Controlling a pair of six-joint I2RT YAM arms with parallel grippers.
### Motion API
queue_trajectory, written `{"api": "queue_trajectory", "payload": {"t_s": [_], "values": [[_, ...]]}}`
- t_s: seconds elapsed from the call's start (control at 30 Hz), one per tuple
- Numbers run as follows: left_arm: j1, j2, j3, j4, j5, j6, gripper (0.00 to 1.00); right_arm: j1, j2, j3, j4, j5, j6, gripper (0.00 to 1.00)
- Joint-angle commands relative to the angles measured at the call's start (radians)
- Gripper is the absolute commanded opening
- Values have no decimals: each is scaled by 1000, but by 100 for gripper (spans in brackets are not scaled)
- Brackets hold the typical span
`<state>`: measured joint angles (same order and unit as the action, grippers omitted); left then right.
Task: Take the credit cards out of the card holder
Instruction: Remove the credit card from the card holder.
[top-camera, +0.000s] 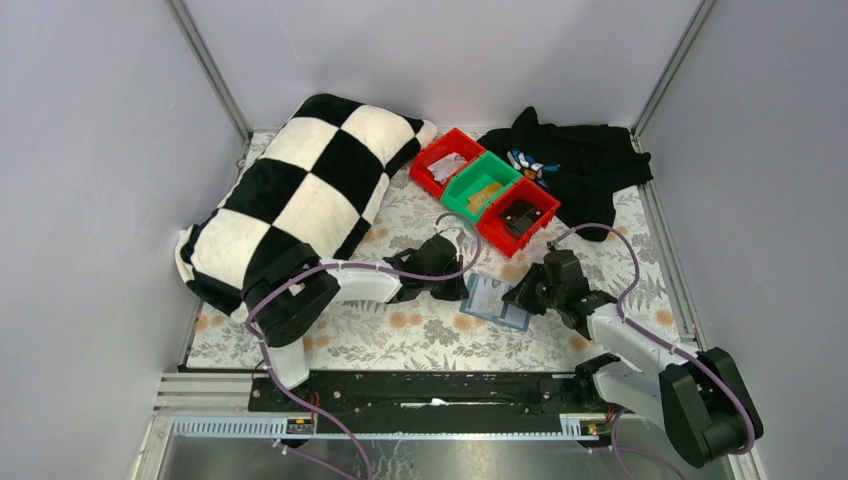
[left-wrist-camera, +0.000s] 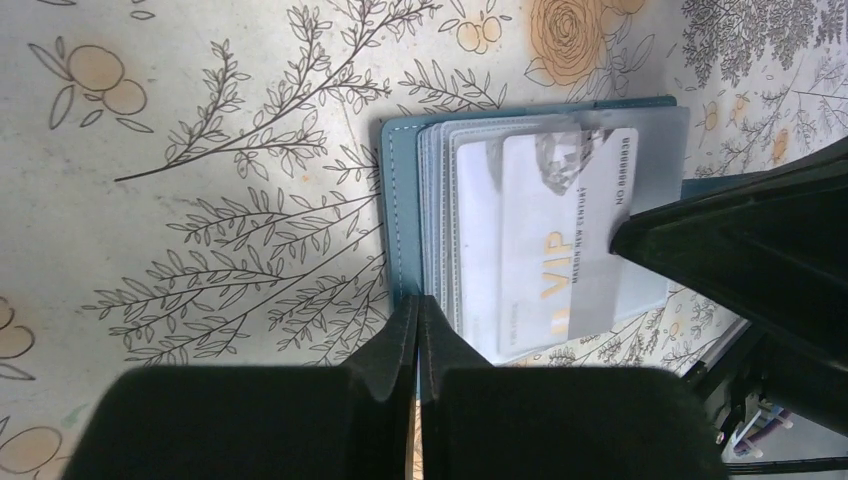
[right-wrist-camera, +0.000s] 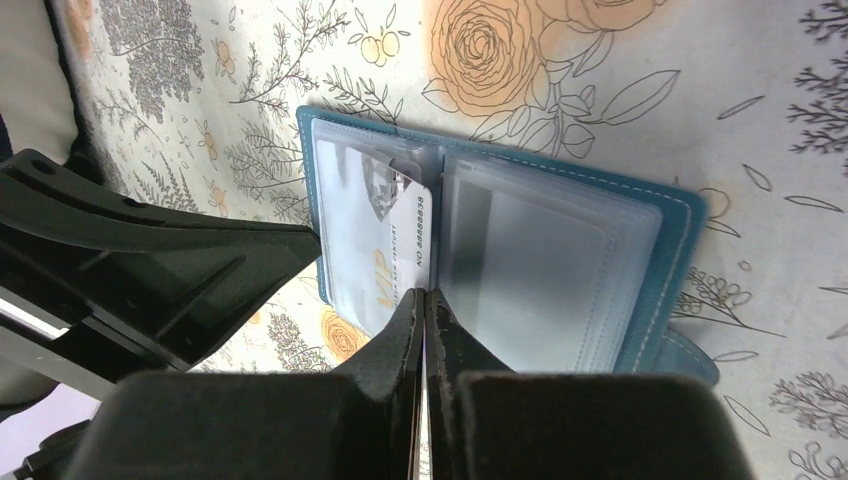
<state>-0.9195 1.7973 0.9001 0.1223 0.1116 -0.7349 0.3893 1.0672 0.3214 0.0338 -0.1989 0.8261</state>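
The teal card holder (top-camera: 497, 299) lies open on the floral cloth between my two grippers. Its pale pocketed lining faces up, with a stitched teal border (left-wrist-camera: 400, 200) round it. A pale credit card (left-wrist-camera: 560, 240) printed "VIP" in gold lies over the left panel's pockets. My left gripper (left-wrist-camera: 418, 305) is shut on the holder's outer teal edge. My right gripper (right-wrist-camera: 424, 295) is shut at the holder's middle fold, on the edge of the VIP card (right-wrist-camera: 400, 240). More pale card edges are stacked in the pockets (left-wrist-camera: 445, 210). The right panel (right-wrist-camera: 550, 270) shows only cloudy sleeves.
A black-and-white chequered pillow (top-camera: 300, 200) fills the back left. A red bin (top-camera: 440, 160), a green bin (top-camera: 480, 185) and another red bin (top-camera: 520, 215) stand in a row behind the holder. A black cloth (top-camera: 580, 160) lies at the back right.
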Motion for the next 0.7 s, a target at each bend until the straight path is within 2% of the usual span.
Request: {"api": "queue_trajectory", "payload": {"t_s": [0.0, 0.5, 0.67], "values": [[-4, -27, -29, -74, -49, 22, 0, -29, -62, -3, -84, 38, -35, 0], [-5, -172, 38, -180, -61, 28, 0, -43, -186, -12, -127, 15, -44, 0], [-4, -158, 101, -212, -4, 29, 22, -43, -213, -5, -151, 23, -49, 0]]}}
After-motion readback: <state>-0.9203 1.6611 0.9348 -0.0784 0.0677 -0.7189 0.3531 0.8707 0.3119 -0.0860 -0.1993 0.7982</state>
